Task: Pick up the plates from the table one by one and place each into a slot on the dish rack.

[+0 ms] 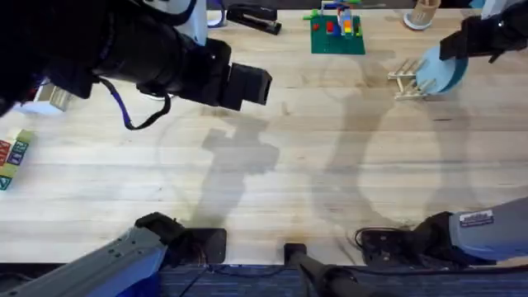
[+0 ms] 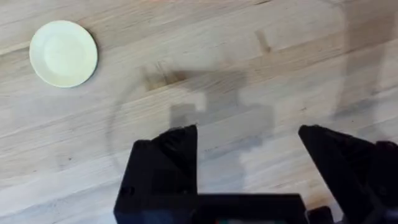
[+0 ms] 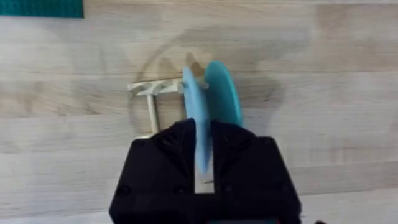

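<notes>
My right gripper [image 1: 454,54] is at the far right of the table [image 1: 297,165], shut on a light blue plate [image 1: 440,71]. The plate [image 3: 198,118] stands on edge between the black fingers [image 3: 161,162], down among the dowels of the small wooden dish rack [image 3: 152,93], which sits just left of it [image 1: 404,80]. A cream-yellow plate [image 2: 63,53] lies flat on the wood in the left wrist view, well away from my left gripper [image 2: 249,155]. That gripper is open, hovering above bare table with nothing between its fingers. The left arm [image 1: 165,62] hangs high and dark over the far left.
A green baseplate with bricks [image 1: 337,35] lies at the back centre, its edge also in the right wrist view [image 3: 40,7]. A black stapler [image 1: 252,16] lies left of it. Coloured blocks [image 1: 12,157] sit at the left edge, and a wooden holder [image 1: 422,15] stands behind the rack.
</notes>
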